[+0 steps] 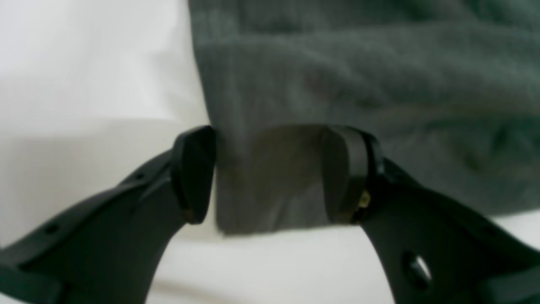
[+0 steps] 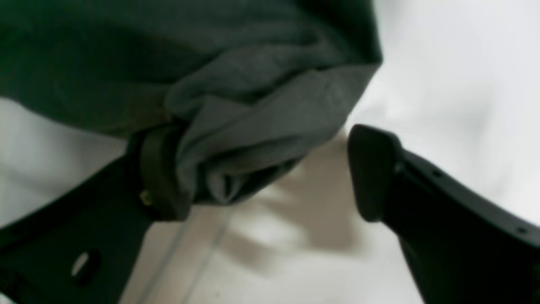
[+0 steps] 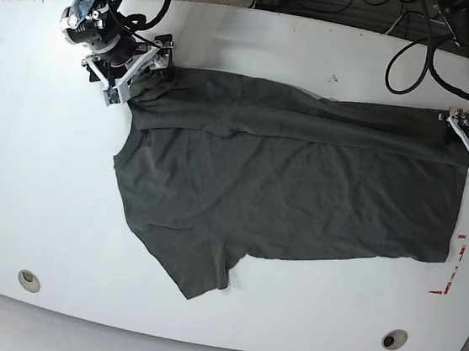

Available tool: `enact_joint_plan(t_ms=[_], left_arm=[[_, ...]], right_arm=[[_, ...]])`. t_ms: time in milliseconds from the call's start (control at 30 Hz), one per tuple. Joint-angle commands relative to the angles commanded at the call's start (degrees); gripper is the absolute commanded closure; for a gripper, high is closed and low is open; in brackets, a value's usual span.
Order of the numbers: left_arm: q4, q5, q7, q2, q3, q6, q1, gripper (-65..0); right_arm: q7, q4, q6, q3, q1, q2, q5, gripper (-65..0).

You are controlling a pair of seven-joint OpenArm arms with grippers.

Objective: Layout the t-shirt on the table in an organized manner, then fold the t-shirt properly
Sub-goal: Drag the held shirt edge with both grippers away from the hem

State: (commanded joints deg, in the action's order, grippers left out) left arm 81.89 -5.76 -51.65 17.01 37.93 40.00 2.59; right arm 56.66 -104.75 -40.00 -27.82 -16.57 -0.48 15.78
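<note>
Left tool (image 1: 270, 173) wide open around a shirt corner | right tool (image 2: 270, 173) wide open, one finger touching bunched cloth | white desk (image 3: 40, 170) | grey t-shirt (image 3: 301, 183) spread flat on it, top edge folded over | red mark (image 3: 453, 268) near hem

Plain dark charcoal-grey cloth t-shirt (image 3: 293, 182): no print, solid colour throughout. Glossy white curved-edge tabletop (image 3: 40, 170): small red-outlined mark (image 3: 453, 268) at 4 o'clock, round silver metal grommets (image 3: 28, 280) at 7 and 5 o'clock. Black cables (image 3: 410, 51) at 1 o'clock.
</note>
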Motion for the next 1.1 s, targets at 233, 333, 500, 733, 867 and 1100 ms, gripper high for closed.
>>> enact_joint_plan(t_ms=[233,333,500,733,867,1100], left_arm=[[-5.1,0.0,0.18,0.53,0.0,0.0,-1.05,-37.1],[-6.42,0.0,0.18,1.23,-0.09,0.0,-1.05,-31.8],[-6.42,0.0,0.18,1.41,-2.81,0.0,-0.53,-14.3],[-4.92,0.0,0.18,1.41,-4.31,0.0,1.32,-8.5],[-1.32,0.0,0.0,1.23,-4.84,0.0,3.52,-8.5],[6.33,0.09,-0.18,0.97,-4.75,0.0,9.93,-8.6]], right_arm=[[-0.26,2.81,0.0,-0.26,1.49,0.44,-0.09,-31.5],[-0.26,3.34,0.0,-0.18,1.49,1.41,-0.09,-22.5],[-0.09,2.99,0.0,-0.26,1.05,2.81,-0.09,-6.2],[0.18,1.93,0.0,-0.26,-1.23,5.8,-0.09,-0.2],[0.18,-0.09,0.0,-0.18,-3.43,7.47,0.0,-0.2],[0.18,-4.4,0.0,-0.26,-8.97,9.67,0.0,-0.2]])
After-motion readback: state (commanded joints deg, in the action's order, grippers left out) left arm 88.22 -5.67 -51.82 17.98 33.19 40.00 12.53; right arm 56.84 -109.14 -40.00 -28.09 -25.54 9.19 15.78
